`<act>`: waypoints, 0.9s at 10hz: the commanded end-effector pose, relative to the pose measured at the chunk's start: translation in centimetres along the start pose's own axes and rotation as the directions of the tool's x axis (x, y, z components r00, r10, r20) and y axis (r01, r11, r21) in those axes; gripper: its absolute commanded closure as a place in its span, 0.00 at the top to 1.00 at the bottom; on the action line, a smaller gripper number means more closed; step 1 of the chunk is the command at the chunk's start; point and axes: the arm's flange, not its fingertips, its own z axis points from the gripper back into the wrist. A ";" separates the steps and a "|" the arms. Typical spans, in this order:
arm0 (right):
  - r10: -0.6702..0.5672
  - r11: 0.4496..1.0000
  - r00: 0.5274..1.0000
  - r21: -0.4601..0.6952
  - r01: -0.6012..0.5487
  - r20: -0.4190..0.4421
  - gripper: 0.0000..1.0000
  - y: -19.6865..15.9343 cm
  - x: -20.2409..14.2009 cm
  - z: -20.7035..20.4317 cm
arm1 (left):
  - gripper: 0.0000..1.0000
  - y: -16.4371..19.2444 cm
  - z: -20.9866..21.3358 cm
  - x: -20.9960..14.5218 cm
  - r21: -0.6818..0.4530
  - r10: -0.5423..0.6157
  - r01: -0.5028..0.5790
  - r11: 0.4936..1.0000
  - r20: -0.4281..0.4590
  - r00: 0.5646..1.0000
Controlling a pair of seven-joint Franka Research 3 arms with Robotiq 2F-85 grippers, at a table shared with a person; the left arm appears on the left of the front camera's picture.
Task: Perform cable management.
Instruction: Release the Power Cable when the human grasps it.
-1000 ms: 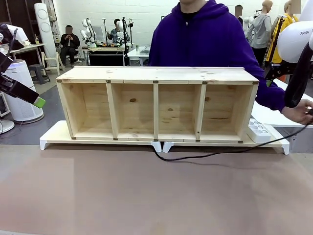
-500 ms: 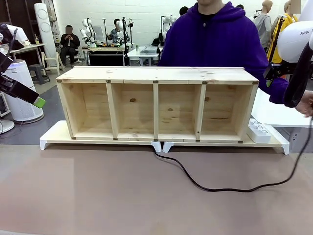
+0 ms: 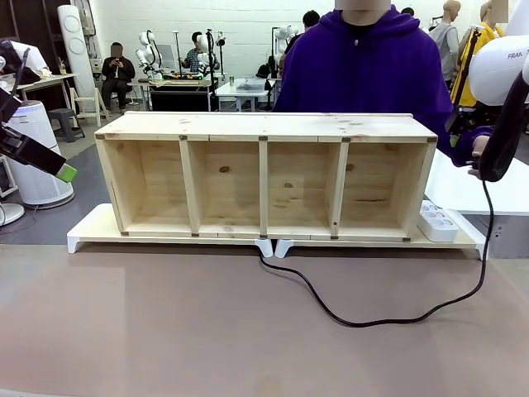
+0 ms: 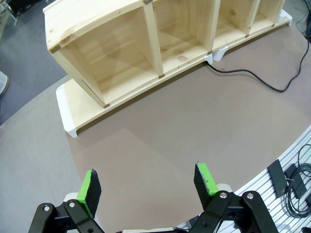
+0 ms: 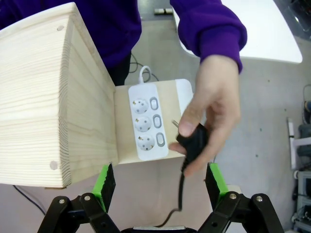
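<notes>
Two robot hands are both spread wide and hold nothing: the left hand (image 4: 148, 191) hovers over bare table (image 4: 184, 126), the right hand (image 5: 160, 187) hangs just above the plug (image 5: 193, 141). That plug is pinched in the person's hand (image 5: 214, 111) beside the white power strip (image 5: 146, 121). The cable (image 3: 372, 318) loops slack across the table from under the wooden shelf (image 3: 264, 174). Closing too low could catch only limp cord, or nip the person's fingers (image 5: 187, 127).
</notes>
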 end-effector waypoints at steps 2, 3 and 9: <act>-0.001 1.000 1.000 0.000 0.001 -0.004 0.96 0.0 0.0 0.0 | 1.00 0.1 -0.1 0.2 0.005 -0.007 0.007 1.000 0.010 1.000; -0.001 1.000 1.000 0.000 0.001 -0.004 0.96 0.0 0.0 0.0 | 1.00 0.1 -0.1 0.2 0.005 -0.007 0.007 1.000 0.010 1.000; -0.001 1.000 1.000 0.000 0.001 -0.004 0.96 0.0 0.0 0.0 | 1.00 0.1 -0.1 0.2 0.005 -0.007 0.007 1.000 0.010 1.000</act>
